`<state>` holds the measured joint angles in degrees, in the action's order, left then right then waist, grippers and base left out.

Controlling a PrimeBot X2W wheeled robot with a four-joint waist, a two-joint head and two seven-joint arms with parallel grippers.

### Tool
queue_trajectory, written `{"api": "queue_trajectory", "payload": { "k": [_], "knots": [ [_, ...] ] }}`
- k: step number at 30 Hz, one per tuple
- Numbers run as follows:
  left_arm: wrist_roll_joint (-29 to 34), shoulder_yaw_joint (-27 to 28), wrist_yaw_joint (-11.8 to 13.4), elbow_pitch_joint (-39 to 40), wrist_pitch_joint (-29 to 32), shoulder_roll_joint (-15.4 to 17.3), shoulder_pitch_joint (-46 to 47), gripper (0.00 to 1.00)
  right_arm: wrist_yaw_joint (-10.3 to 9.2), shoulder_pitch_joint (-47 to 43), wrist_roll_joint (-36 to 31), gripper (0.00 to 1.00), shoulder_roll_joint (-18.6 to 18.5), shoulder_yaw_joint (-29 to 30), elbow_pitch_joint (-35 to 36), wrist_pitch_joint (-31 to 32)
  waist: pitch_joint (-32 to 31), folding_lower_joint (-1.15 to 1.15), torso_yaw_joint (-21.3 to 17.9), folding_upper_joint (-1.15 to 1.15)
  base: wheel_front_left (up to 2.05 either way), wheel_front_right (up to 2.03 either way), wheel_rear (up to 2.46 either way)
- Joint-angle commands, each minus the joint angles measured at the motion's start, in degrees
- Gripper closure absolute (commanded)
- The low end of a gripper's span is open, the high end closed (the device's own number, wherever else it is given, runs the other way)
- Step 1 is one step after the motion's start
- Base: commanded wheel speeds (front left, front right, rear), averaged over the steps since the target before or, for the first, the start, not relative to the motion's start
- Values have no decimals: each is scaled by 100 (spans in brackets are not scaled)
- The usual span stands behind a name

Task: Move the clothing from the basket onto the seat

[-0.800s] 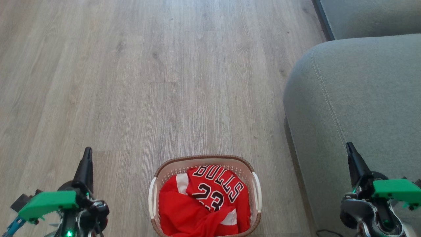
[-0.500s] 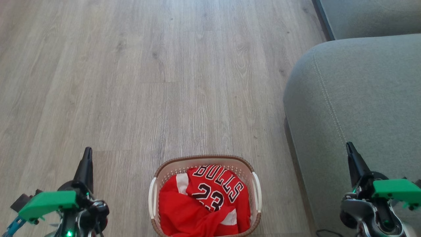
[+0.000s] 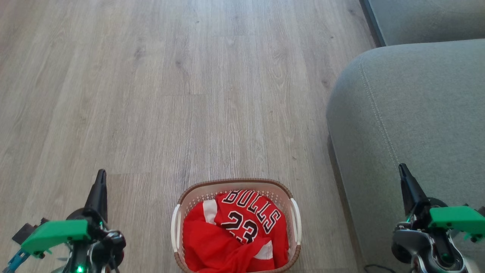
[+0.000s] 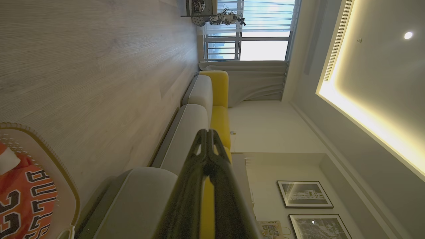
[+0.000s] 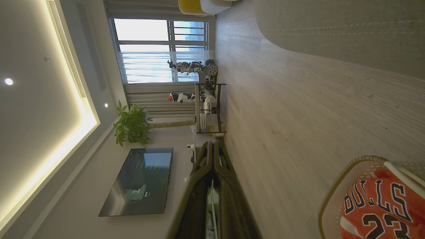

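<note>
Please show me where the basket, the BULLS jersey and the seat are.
basket point(image 3: 235, 181): head view, on its brown far rim.
BULLS jersey point(image 3: 248, 218): head view, on the lettered front.
seat point(image 3: 424, 113): head view, on the cushion's top surface.

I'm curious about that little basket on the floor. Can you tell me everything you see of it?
The basket is a small oval tub of cream-white plastic with perforated walls, a brown braided rim and a white handle on each side. It stands upright on the wooden floor, left of the seat and apart from it, holding crumpled red clothing.
</note>
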<state>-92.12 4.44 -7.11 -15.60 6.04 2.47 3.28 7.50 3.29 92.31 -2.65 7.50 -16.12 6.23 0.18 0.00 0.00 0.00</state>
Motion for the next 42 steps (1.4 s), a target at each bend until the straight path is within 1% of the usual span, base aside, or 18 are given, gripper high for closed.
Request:
{"api": "queue_trajectory", "payload": {
  "k": [1,29,30,34,42],
  "knots": [
    [-6,206,-37,156,44,41,291,100,-1,290,-14,100,-22,-99,210,24,0,0,0,0,0,0,0],
    [-6,206,-37,156,44,41,291,100,-1,290,-14,100,-22,-99,210,24,0,0,0,0,0,0,0],
    [1,0,0,1,-1,0,0,0,0,0,0,0,0,-2,-2,-1,0,0,0,0,0,0,0],
    [3,-22,8,-342,-12,-28,-183,0,0,-188,-1,0,57,-44,-356,-6,0,0,0,0,0,0,0],
    [85,-71,15,-246,-130,-25,-239,0,0,-198,-64,0,52,-148,-327,-125,-21,0,-5,0,0,0,0]
  ]
}}
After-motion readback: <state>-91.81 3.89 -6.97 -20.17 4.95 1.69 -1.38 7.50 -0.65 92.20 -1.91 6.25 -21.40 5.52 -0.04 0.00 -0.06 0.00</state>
